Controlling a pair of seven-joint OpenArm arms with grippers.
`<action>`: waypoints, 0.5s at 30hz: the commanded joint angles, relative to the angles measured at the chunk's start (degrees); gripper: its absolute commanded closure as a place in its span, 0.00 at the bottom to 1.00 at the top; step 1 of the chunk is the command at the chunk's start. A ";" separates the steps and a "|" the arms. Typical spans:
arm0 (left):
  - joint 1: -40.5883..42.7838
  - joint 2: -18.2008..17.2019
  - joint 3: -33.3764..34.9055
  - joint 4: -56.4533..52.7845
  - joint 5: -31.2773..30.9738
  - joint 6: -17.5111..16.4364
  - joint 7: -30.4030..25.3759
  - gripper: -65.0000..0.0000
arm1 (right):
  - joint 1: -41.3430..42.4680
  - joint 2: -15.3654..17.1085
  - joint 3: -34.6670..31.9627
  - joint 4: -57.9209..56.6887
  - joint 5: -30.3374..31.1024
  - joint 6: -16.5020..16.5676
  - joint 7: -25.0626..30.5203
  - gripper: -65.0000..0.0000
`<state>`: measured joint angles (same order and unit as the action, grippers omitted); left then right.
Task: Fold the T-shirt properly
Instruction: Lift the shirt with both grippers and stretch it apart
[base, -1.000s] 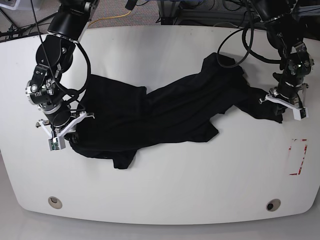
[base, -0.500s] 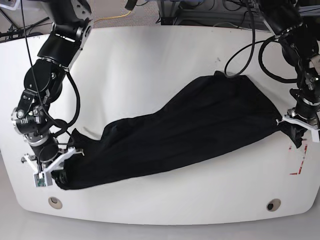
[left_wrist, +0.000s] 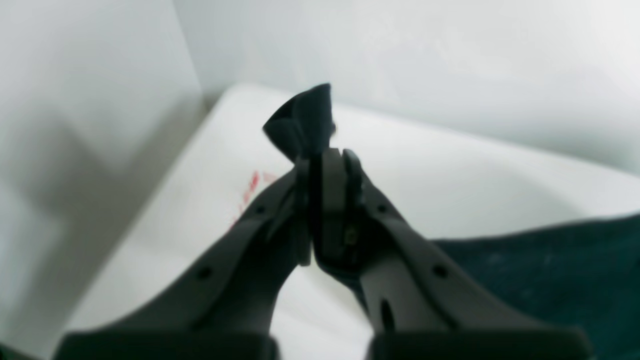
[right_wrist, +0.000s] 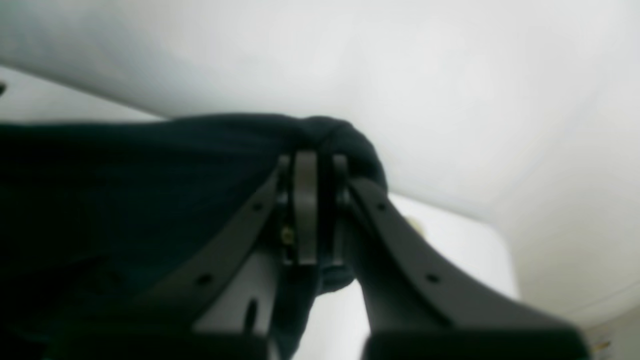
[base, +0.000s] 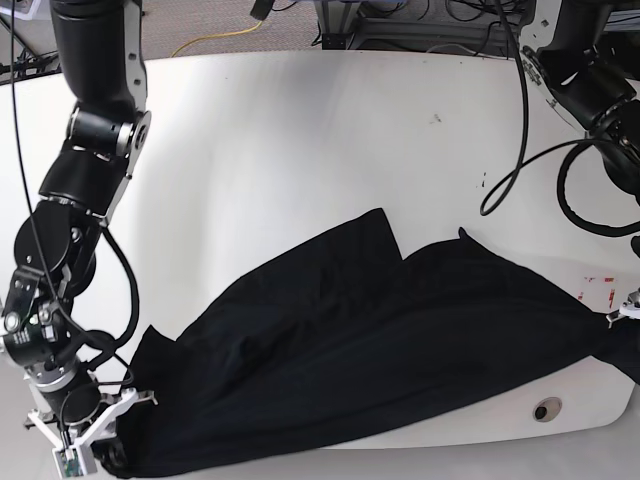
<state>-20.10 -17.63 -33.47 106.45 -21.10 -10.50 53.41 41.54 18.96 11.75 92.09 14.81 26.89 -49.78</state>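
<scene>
The black T-shirt (base: 370, 340) is held up, stretched over the front of the white table (base: 300, 150), from the lower left to the right edge. Its front part reaches over the table's front edge. My right gripper (base: 108, 455) is shut on the shirt's left end; in the right wrist view the gripper (right_wrist: 312, 165) pinches bunched black fabric (right_wrist: 125, 190). My left gripper (base: 628, 312) is shut on the shirt's right end. In the left wrist view the gripper (left_wrist: 322, 160) holds a fabric tip (left_wrist: 302, 125) that sticks out past it.
Red tape marks (base: 597, 288) sit on the table beside the left gripper and also show in the left wrist view (left_wrist: 250, 187). A round grommet (base: 546, 410) is near the front right edge. Cables and equipment stand behind the table's far edge.
Both grippers have moved toward the table's front edge, carrying the shirt with them. The shirt has gone from crumpled at mid-table to stretched long and flatter at the front.
</scene>
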 joint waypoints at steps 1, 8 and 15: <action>-3.07 -3.08 -0.15 0.84 -0.30 0.08 -1.50 1.00 | 4.75 2.36 -1.33 -0.89 0.62 -0.21 2.26 1.00; -8.52 -5.89 -0.33 0.14 -0.48 0.00 1.14 1.00 | 11.25 4.91 -2.30 -2.73 1.06 -0.04 -0.02 1.00; -5.70 -5.71 -0.33 -0.39 -0.57 -0.09 1.76 1.00 | 5.71 5.17 -1.95 1.84 1.06 -0.04 -2.04 1.00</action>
<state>-25.85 -22.28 -33.52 105.56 -21.89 -10.59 56.90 47.07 23.49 9.43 91.77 15.94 27.20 -52.93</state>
